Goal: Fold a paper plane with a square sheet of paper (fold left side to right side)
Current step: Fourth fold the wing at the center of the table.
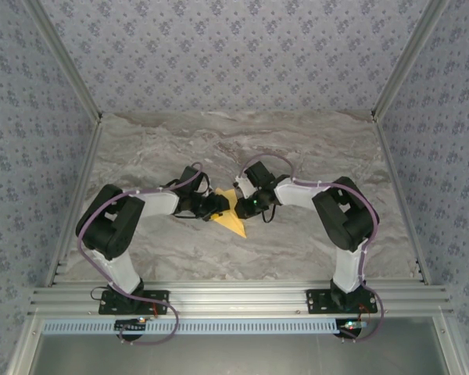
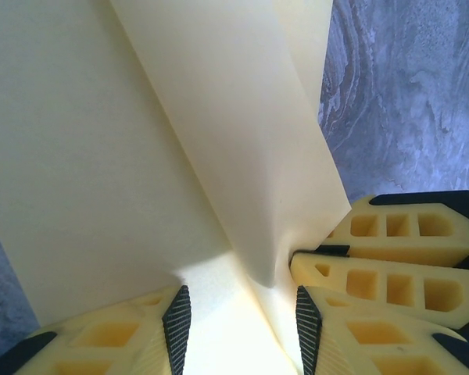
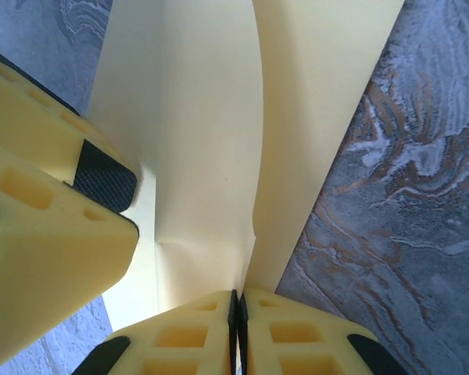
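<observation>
Both arms reach in to the middle of the bench [image 1: 297, 148], where the yellow sheet of paper [image 1: 234, 223] lies partly folded, one pointed corner showing toward the near edge and the far end showing beyond and between the two grippers. The right hand [image 3: 237, 306] is closed tight, its pads pressed together on an edge of the sheet where two layers run into the seam. That pinch appears meant to hold the folded flap in place low at the bench, and the paper rises from it in a soft curve, not a sharp crease. The left hand [image 2: 242, 316] is about half wide, its ribbed black pads apart, with a raised ridge of the sheet running between them. It clamps nothing and seems about to close at the fold line while the other hand holds the flap still. The two hands sit just beside each other, the left fingers close against the paper in the right wrist view. I judge the side-to-side fold to be under way but not yet pressed flat.
</observation>
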Controlling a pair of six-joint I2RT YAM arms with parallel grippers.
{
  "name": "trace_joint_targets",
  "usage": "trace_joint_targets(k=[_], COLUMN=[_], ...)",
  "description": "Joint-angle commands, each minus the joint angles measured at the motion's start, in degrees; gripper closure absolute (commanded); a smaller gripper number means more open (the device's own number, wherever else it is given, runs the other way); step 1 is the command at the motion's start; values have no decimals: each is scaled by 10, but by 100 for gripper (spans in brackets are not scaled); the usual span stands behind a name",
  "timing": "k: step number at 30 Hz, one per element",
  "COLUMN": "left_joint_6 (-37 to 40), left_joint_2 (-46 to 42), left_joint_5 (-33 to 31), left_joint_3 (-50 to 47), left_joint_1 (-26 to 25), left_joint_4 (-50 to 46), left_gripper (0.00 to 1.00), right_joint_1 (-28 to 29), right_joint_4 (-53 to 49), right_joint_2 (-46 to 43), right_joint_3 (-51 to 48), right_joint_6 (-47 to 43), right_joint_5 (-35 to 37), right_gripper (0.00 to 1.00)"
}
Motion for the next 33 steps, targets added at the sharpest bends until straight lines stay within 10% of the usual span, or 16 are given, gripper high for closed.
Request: trace_joint_targets(k=[1,33], left_joint_6=[21,48], left_joint_2=[-37,77], left_joint_5=[-6,5], left_joint_3=[16,74], left_joint_1=[10,21], left_joint_4=[-42,-53], left_gripper=[57,76], right_joint_1=[14,26], right_joint_4=[-53,-79], right_joint_2=[36,47], right_joint_3=[-2,16], right_joint_6=[-16,-26], right_joint_5=[29,43], right_gripper=[90,90])
